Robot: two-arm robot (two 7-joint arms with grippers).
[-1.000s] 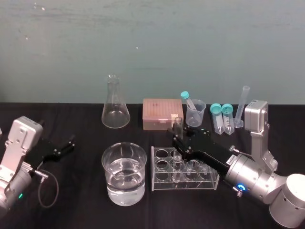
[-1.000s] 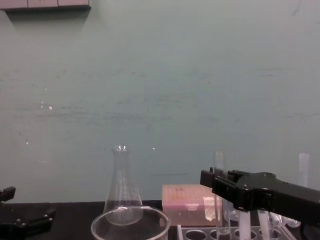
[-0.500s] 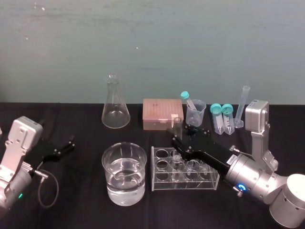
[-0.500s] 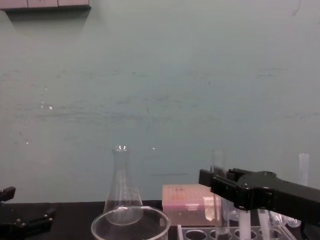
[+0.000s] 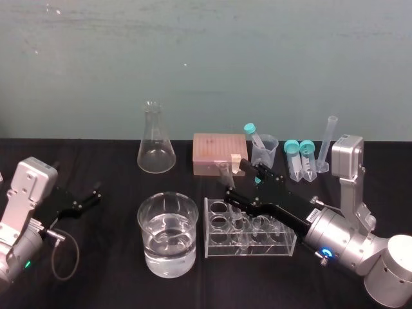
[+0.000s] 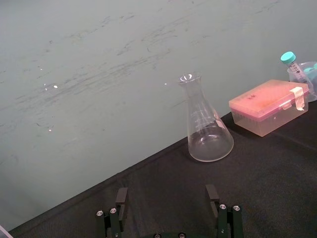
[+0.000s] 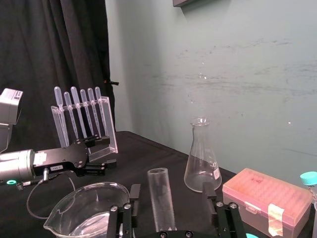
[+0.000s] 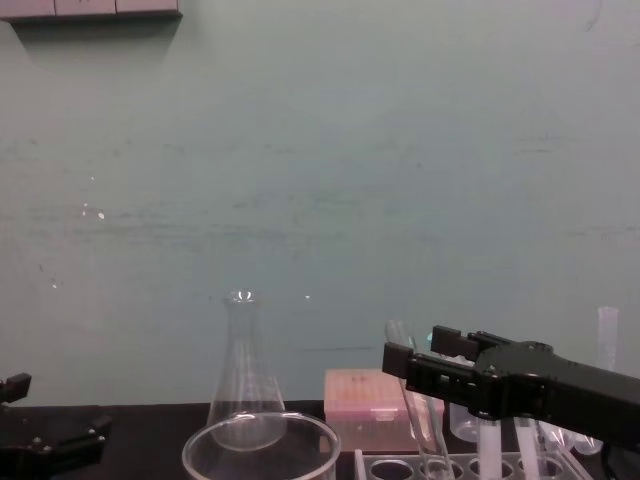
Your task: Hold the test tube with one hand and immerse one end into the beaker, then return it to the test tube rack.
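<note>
Our right claw (image 7: 170,189) stands wide open and holds nothing. The test tube (image 7: 161,198) sits between its fingers (image 7: 132,193) with a gap on either side, leaning to our left. Below the claw, the tube's foot seems to sit in a hole of the test tube rack (image 5: 251,248). If we close on glass this slanted, it may slip from the grip, or lever against the hole's edge and drag the rack. Just left of the claw is the beaker (image 5: 147,241), and a loose hold could drop the tube onto its rim. Far off to the left, our left claw (image 5: 96,193) rests open and idle.
</note>
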